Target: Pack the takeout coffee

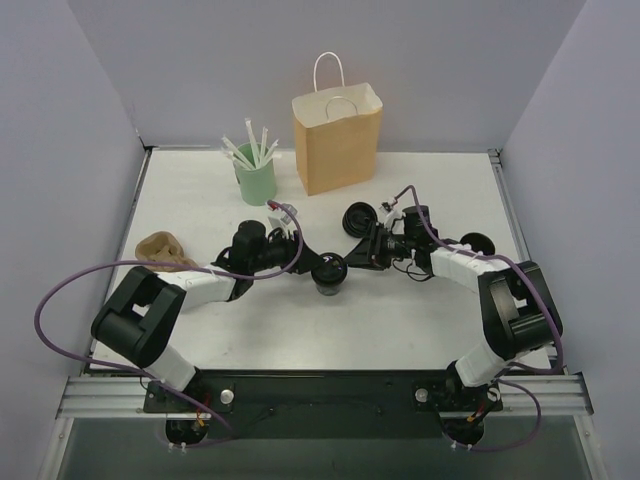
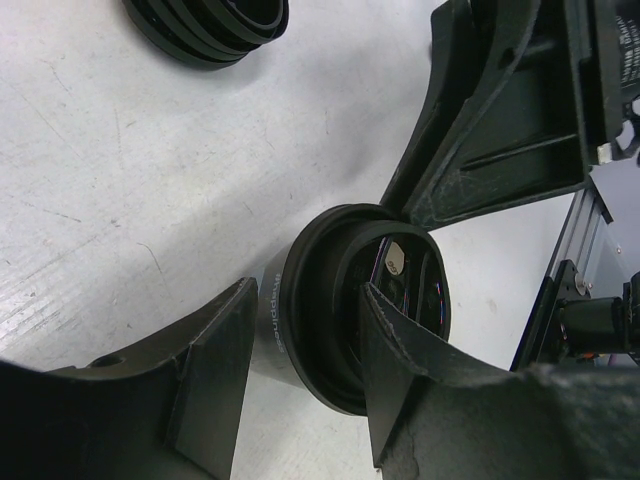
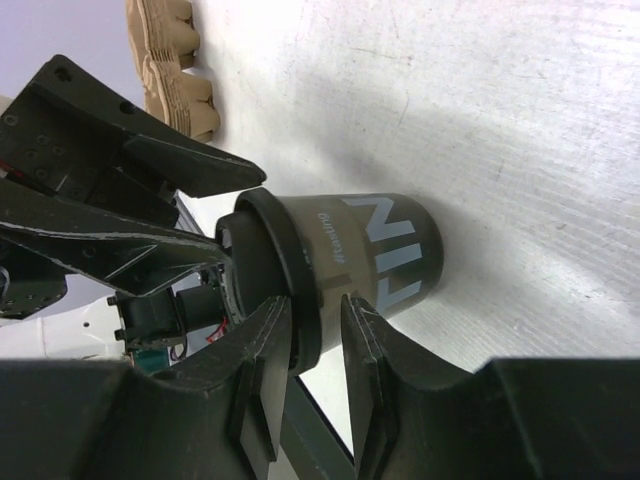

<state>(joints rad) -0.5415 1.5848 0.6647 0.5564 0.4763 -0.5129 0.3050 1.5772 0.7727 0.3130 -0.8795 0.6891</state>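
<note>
Bolted at the near edge, the left arm [image 1: 150, 320] and right arm [image 1: 505, 310] both reach inward to the middle of the table [image 1: 400, 320]. There the takeout coffee [image 1: 328, 275] stands upright with its lid [image 3: 290, 250] on.

The left gripper [image 2: 305, 290] comes in from 9 o'clock. Its fingers sit astride one edge of the lid's rim. The right gripper [image 3: 315, 310] comes in from 3 o'clock, its jaws drawn narrow astride the lid's rim. Whether they actually bite cannot be told.

The cup is probably light and thin-walled, so a hard squeeze would likely dent it, and the glossy lid looks slick and apt to pop off. The safest hold is probably the wall just below the rim, where the lid stiffens it, with the cup kept level.

At 9 o'clock from the cup, near the table's edge, lies the pulp carrier [image 1: 163, 250]. At 1 o'clock, close by, sits a stack of spare black lids [image 1: 357, 218]. Farther off at 11 o'clock is the mint-green cup [image 1: 255, 182] of straws [image 1: 250, 145]. Farthest, at 12 o'clock, the brown paper bag [image 1: 337, 140] stands open.
</note>
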